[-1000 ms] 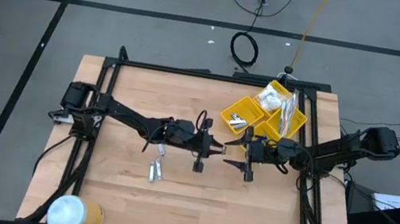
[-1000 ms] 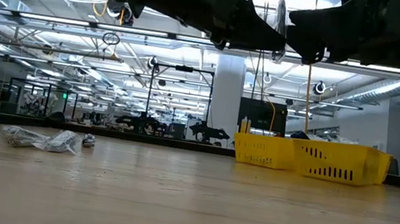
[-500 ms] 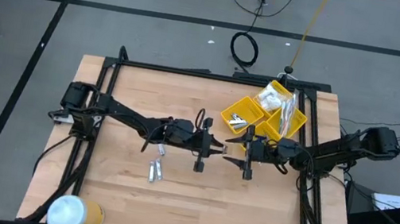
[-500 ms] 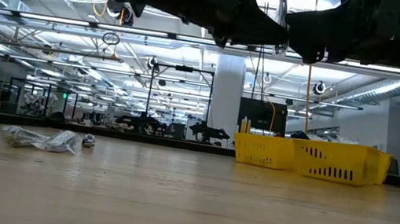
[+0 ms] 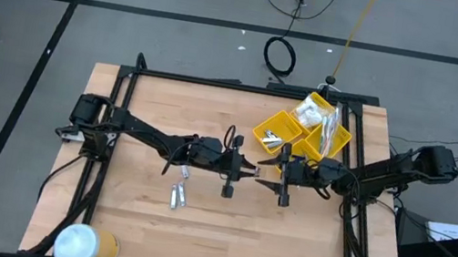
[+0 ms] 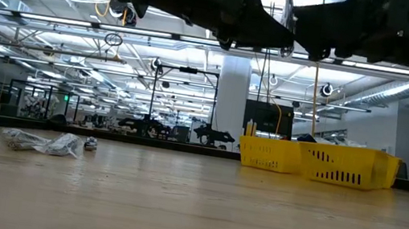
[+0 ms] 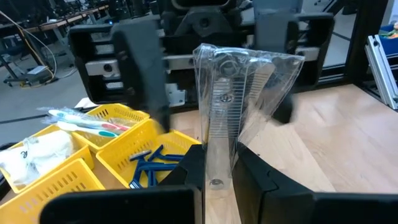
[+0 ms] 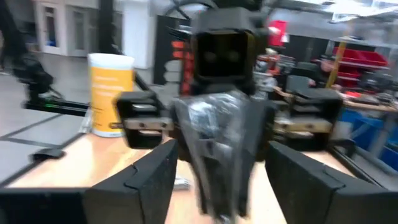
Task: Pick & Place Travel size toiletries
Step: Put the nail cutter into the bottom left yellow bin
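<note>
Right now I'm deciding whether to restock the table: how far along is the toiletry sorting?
Done: the yellow bin already holds toothbrushes, blue razors and white packets. In hand: the left gripper pinches a clear nail clipper packet mid-air, facing the open right gripper. Left: silvery packets lie on the table.

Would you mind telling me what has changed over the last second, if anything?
The right gripper has stayed close to the left gripper, and its open fingers have begun closing in on either side of the clear packet with a nail clipper. The left gripper stays shut on that packet, held high over the table. The packets lying on the table, the yellow bin and the white-and-yellow canister have not moved.
</note>
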You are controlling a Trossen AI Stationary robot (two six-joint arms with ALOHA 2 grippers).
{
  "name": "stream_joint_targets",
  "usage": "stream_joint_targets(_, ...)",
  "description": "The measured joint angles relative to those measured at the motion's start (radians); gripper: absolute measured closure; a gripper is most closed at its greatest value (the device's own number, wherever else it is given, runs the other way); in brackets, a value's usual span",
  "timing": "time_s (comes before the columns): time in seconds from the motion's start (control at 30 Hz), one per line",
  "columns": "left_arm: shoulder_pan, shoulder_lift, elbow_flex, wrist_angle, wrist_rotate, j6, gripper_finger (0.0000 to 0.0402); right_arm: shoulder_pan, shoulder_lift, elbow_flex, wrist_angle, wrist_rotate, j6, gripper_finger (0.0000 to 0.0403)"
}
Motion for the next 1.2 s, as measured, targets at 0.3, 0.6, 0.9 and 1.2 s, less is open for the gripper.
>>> stream_joint_targets(0.3,0.000,0.000,-0.001,-0.009,0.000,-0.003,0.0366,0.000,0.081,0.054,-0.012,-0.040,0.000,0.0232)
stream_joint_targets(0.6,-0.007,0.000,0.000,-0.028,0.001,-0.004,0.0366,0.000,0.090,0.065,-0.007,-0.042,-0.018,0.0310)
stream_joint_targets(0.9,-0.009,0.000,0.000,-0.037,0.000,-0.144,0.0347,0.001,0.090,0.065,-0.014,-0.040,-0.032,0.0337)
stream_joint_targets(1.2,0.004,-0.031,0.014,-0.139,-0.030,-0.206,0.0214,-0.050,0.087,0.065,-0.066,0.026,-0.017,0.0337)
